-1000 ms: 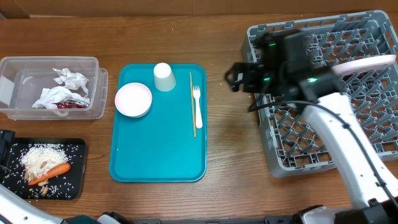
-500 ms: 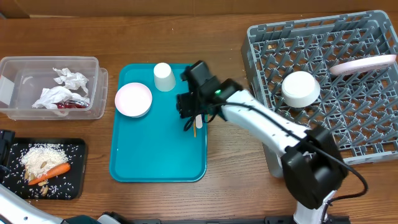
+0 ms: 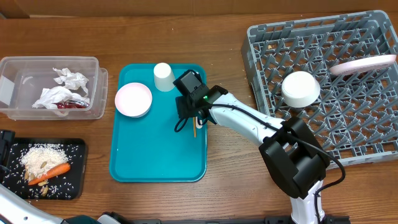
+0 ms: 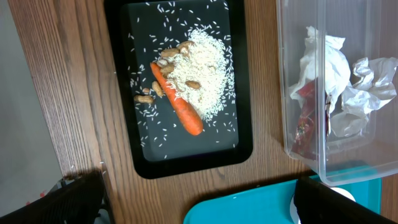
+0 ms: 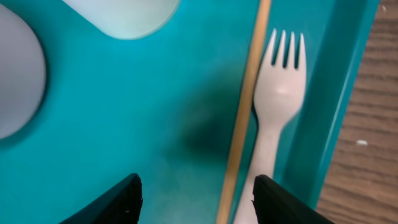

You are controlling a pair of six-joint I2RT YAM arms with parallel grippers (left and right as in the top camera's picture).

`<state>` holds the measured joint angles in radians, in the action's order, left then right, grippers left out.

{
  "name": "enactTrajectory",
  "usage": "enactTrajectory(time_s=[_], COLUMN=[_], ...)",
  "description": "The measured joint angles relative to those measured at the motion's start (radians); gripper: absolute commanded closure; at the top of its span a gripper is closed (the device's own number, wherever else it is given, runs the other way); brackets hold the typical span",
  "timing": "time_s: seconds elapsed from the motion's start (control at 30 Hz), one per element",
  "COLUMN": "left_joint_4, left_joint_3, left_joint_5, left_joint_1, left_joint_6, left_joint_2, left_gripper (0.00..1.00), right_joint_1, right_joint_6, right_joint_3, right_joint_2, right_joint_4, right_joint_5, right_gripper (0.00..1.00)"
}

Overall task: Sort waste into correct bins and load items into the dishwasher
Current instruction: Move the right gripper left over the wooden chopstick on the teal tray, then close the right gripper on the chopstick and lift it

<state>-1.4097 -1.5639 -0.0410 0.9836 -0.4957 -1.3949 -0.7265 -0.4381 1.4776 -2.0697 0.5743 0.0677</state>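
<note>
right gripper (image 5: 196,199) low over right side of teal tray (image 3: 155,155), frame centre; jaws apart, nothing clamped, stick (image 5: 245,106) between them. fork (image 5: 277,99) just beside stick, by the tray wall. stick looks light, stiff, thin, apt to roll; pinch mid-length, clear of fork. left gripper (image 4: 199,196) jaws wide, empty

tub (image 3: 25,62), upper left: napkins (image 3: 65,84), red wrapper (image 3: 71,104)
black tray (image 4: 245,93), lower left: rice (image 4: 205,68), carrot (image 4: 177,106)
rack (image 3: 373,149), right: bowl (image 3: 301,88), pink plate (image 3: 364,64)
</note>
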Motion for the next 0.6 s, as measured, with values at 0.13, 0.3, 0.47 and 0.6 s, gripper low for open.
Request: enactTrajectory(time_s=[0.13, 0.3, 0.47, 0.6], left_joint_4=[0.0, 0.0, 0.0, 0.0], left_joint_3=[0.0, 0.0, 0.0, 0.0], left_joint_5=[0.0, 0.0, 0.0, 0.0], left_joint_1=[0.0, 0.0, 0.0, 0.0], left_joint_6=[0.0, 0.0, 0.0, 0.0], left_joint_2=[0.0, 0.0, 0.0, 0.0], left_gripper=[0.0, 0.0, 0.0, 0.0], right_joint_1=[0.0, -0.002, -0.015, -0.021], right_joint_6=[-0.003, -0.003, -0.003, -0.006], right_joint_3=[0.0, 0.0, 0.001, 0.001], right_joint_2=[-0.014, -0.049, -0.065, -0.066], right_joint_4=[-0.013, -0.029, -0.039, -0.039], right_joint_5=[0.002, 0.003, 0.01, 0.016], right_gripper=[0.41, 0.41, 0.46, 0.52])
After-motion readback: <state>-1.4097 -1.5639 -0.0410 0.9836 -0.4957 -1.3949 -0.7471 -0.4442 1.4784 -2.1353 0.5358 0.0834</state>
